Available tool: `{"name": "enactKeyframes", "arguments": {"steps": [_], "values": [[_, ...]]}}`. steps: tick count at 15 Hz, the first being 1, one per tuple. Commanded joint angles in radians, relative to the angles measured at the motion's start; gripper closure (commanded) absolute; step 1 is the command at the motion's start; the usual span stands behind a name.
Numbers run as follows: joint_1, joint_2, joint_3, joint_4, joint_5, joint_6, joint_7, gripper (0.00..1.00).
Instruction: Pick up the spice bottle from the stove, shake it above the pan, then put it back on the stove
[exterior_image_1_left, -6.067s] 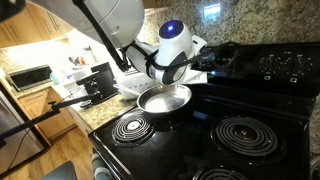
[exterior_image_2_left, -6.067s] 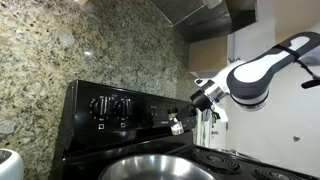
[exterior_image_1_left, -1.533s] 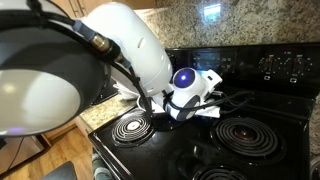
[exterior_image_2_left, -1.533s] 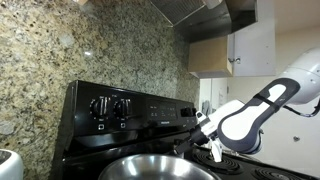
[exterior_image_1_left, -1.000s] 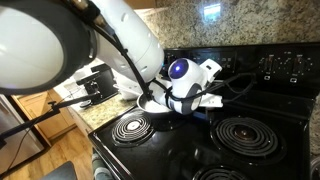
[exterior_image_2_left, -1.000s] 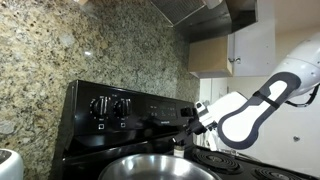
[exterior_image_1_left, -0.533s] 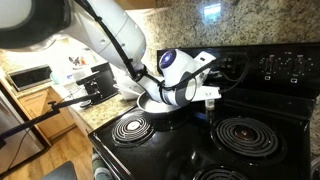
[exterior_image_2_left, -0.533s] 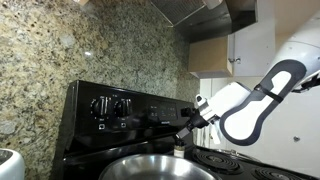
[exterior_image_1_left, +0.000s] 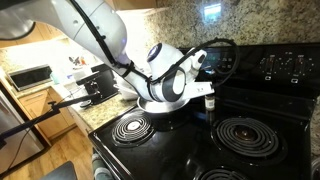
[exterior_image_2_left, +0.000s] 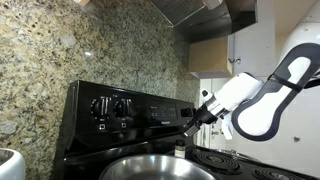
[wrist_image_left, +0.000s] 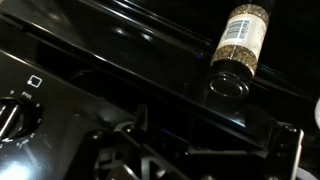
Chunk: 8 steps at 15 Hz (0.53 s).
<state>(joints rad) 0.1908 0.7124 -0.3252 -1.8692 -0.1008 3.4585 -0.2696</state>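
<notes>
Black fingers of the end effector (wrist_image_left: 212, 135) look spread wide in the wrist view, one at the left and one at the right of the bottom edge, with nothing between them. In both exterior views the end effector (exterior_image_1_left: 205, 90) (exterior_image_2_left: 190, 128) hangs just above and beside the spice bottle (exterior_image_1_left: 208, 103), not touching it as far as I can make out. The spice bottle (wrist_image_left: 243, 42) stands free on the glossy top of the stove (exterior_image_1_left: 200, 150), its dark cap and pale speckled contents plain in the wrist view. It sits just right of the pan (exterior_image_2_left: 155, 168), which the arm's big white joint mostly hides in an exterior view. The near left coil burner (exterior_image_1_left: 132, 126) and the right coil burner (exterior_image_1_left: 245, 133) lie bare in front. The control knobs (exterior_image_2_left: 110, 105) sit on the far back panel, under the speckled granite wall (exterior_image_2_left: 60, 50). As for progress, the bottle is on the stove and not in the grip, so either the pick-up is the step in hand or the whole job is done. These pictures alone do not tell me whether any shaking over the pan has happened.
</notes>
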Motion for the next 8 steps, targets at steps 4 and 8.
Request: {"name": "enactKeyframes", "arguments": {"steps": [4, 8], "values": [[0.142, -0.123, -0.157, -0.139, 0.022, 0.0, -0.055, 0.0], [0.247, -0.168, -0.288, -0.168, 0.025, 0.0, -0.07, 0.0]]}}
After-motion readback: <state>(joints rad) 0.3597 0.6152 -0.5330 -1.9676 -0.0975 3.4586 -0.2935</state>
